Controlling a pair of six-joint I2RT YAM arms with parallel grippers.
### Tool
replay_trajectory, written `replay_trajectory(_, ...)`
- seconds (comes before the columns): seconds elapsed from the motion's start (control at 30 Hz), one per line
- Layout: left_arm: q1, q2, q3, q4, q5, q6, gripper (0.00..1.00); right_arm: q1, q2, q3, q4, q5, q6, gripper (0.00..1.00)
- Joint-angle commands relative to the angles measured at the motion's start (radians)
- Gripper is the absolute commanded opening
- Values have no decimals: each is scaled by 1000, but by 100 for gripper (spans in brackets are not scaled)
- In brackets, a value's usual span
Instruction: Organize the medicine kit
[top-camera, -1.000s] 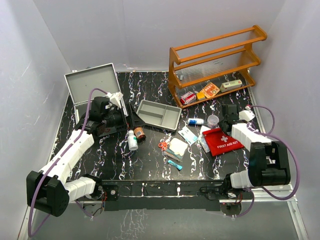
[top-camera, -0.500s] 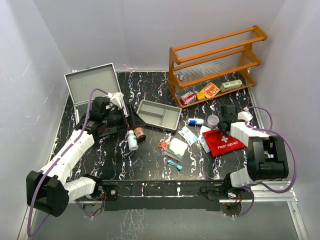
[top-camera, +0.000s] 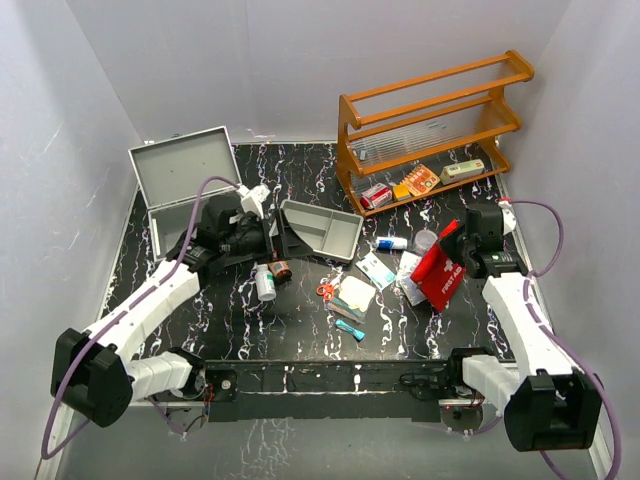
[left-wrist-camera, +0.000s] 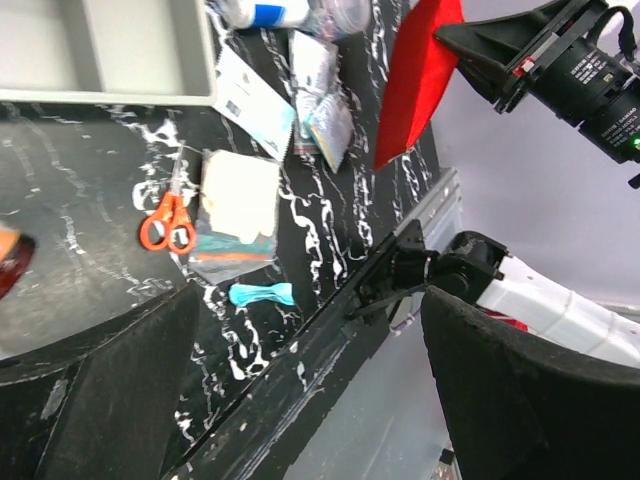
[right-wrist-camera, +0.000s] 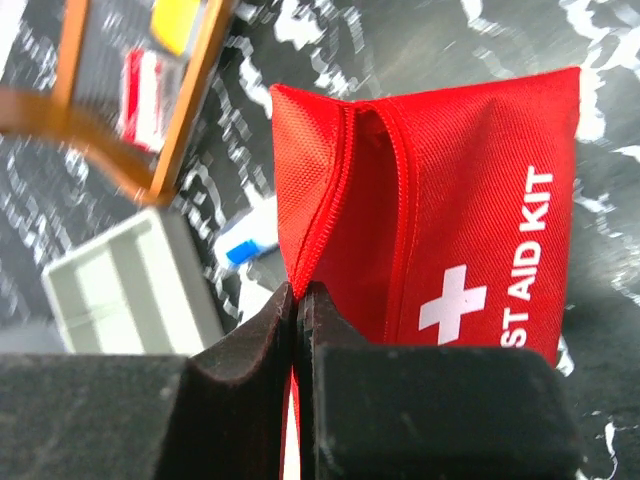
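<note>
Located kit (top-camera: 178, 178) at far-left corner of table (top-camera: 290, 335), lid stood open toward the back wall, base close to the left edge and partly hidden behind the left arm. Found left gripper (top-camera: 280, 240) between kit and tray (top-camera: 322, 228), just beside the tray's left end, jaws spread wide and gripping nothing (confirmed in wrist view, with fingers (left-wrist-camera: 110, 400) far apart at either side of the frame). Found right gripper (right-wrist-camera: 298, 297) near the right edge, pinched fully closed on a top corner of pouch (top-camera: 440, 270). Saw pouch hanging tilted, upper end clear of the surface; contact of lower corner with surface not determinable. Noted rack (top-camera: 430, 120) filling the far-right corner, close behind the right gripper. Noted bottles (top-camera: 264, 283) just on the near side of the left gripper. Noted scissors (top-camera: 326, 291) and loose packets crowded mid-table between tray and pouch. Observed bare tabletop in a band along the near-left edge, from bottles down to the rail. Recorded tray's near rim well apart from the near edge, its far right corner near rack's left foot.
</note>
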Motion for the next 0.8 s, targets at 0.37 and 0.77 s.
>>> replay_trajectory(0.37,-272,179,66,216,-59,-92,89,363,-110,70,75,-249,191,0)
replay_trajectory(0.77,-286,90,-19,260,-109,-136,87,685,113,147,287,-58,332,0)
